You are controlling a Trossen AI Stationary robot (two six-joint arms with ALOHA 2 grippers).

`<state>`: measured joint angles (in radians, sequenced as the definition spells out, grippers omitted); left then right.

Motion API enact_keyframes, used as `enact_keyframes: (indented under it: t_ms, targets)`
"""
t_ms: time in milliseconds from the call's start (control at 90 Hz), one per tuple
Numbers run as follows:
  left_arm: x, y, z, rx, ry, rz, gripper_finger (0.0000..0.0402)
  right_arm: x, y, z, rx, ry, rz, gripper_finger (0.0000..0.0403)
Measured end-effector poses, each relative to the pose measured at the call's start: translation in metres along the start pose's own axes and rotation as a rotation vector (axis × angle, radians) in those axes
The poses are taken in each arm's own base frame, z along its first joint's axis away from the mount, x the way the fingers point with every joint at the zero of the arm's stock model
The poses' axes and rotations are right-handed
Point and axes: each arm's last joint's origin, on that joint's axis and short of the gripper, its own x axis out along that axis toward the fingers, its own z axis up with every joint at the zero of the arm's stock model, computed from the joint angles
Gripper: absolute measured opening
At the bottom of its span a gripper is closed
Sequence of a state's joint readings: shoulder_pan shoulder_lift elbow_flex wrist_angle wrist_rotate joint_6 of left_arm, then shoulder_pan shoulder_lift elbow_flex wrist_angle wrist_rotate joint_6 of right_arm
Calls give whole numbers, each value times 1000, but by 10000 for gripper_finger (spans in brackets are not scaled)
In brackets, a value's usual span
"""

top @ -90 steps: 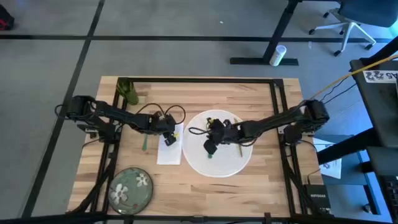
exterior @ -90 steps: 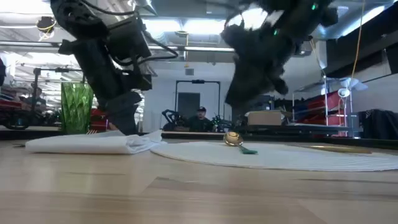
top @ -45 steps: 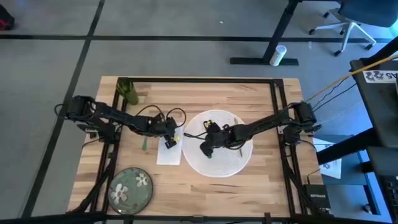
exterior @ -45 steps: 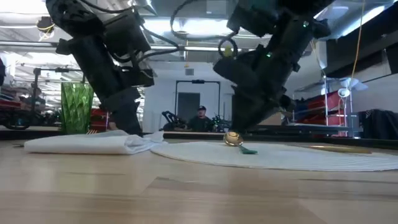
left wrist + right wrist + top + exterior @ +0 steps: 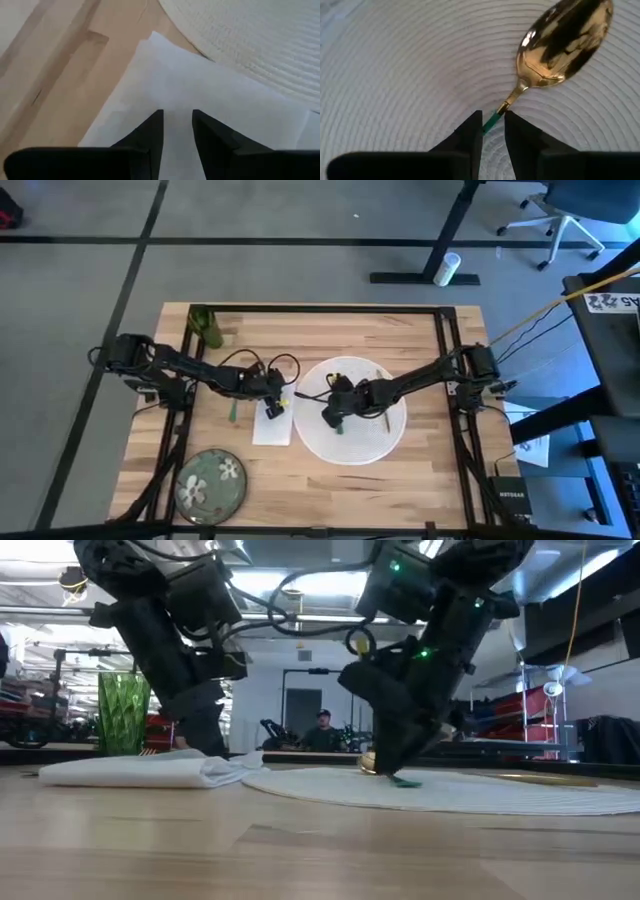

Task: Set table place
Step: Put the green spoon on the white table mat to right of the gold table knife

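I am seeing the right gripper point(image 5: 492, 125) pressing down on the white woven placemat point(image 5: 372, 442) near the table point(image 5: 400, 340) centre, its two fingers point(image 5: 467, 135) pinching the green handle of the gold spoon point(image 5: 560, 42), whose bowl is lying on the mat toward 10 o'clock from the mat's middle. The left gripper point(image 5: 177, 125) is hanging just over the white napkin point(image 5: 210, 95) at the mat's 9 o'clock edge, jaws slightly parted and gripping nothing. The green cup point(image 5: 207, 327) is standing at the table's 10 o'clock corner, the floral plate point(image 5: 210, 480) is sitting at 7 o'clock, and a green fork point(image 5: 233, 406) is lying beside the napkin.
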<state>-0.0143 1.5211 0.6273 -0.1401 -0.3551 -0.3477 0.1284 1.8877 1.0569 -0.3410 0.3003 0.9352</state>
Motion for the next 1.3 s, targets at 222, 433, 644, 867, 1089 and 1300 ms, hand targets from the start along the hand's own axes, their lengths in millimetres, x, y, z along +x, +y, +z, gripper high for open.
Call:
enact_keyframes:
  t_ms: [222, 433, 644, 867, 1089, 1300]
  targets:
    - [0, 0, 0, 0, 0, 0, 88, 1, 0, 0, -44, -10, -7, 4]
    - [0, 0, 0, 0, 1, 0, 88, -1, 4, 3, -77, -7, 1, 1]
    - [0, 0, 0, 0, 0, 0, 88, -21, 14, 23, -142, 5, -25, 0]
    - [0, 0, 0, 1, 4, 1, 88, -48, 20, 41, -243, 32, -87, 0]
    - [0, 0, 0, -1, 0, 0, 88, -43, 22, 41, -512, 143, 20, 15]
    - [0, 0, -1, -1, 7, 2, 88, -37, 15, 53, -672, 154, 81, 60]
